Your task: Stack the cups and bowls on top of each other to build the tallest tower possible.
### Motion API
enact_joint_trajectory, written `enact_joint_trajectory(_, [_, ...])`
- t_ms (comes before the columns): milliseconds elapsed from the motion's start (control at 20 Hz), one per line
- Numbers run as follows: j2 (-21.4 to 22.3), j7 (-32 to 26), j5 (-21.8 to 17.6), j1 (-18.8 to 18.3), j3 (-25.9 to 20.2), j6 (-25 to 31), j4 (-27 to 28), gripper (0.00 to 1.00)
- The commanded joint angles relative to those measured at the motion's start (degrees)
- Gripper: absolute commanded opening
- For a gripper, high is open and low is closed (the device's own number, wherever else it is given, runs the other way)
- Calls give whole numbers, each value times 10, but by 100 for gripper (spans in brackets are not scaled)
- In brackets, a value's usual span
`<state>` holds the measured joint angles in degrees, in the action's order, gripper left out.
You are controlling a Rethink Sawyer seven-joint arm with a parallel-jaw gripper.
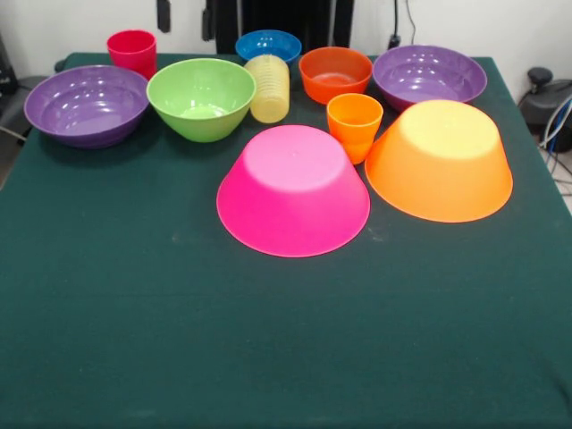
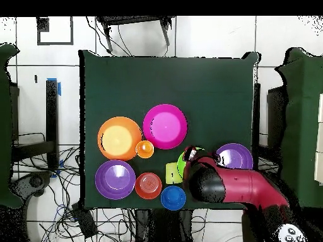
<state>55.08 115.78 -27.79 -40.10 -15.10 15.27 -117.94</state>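
No tower exists yet: every cup and bowl sits alone on the green worktop (image 1: 286, 340), so all the stacking is left to do.

In the overhead view the red arm (image 2: 243, 188) reaches in over the green bowl (image 1: 201, 96), hiding most of it. The claw itself is buried under the arm's bulk, but the front view shows its fingers spread, holding nothing.

- Directly under the arm's end: the green bowl, upright.
- Just beside it: the pale yellow ribbed cup (image 1: 269, 88) and one purple bowl (image 1: 86, 103).
- A little further out: the upside-down pink bowl, the blue bowl (image 1: 268, 45), the orange-red bowl (image 1: 335, 73) and the orange cup (image 1: 355, 125).
- The red cup (image 1: 132, 51) shows only in the front view.
- Well away from the arm: the large orange bowl (image 1: 440, 159), upside down, touching nothing stacked, and the second purple bowl (image 1: 429, 75).

The two inverted bowls look like the likeliest bases.
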Motion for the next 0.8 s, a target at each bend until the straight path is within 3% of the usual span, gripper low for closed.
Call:
enact_joint_trajectory(50, [-125,76,-47,57,55,-143,13,100])
enact_joint_trajectory(400, [-195,48,-34,78,82,-210,64,100])
enact_joint_trajectory(800, [-217,57,-8,106,105,-235,51,100])
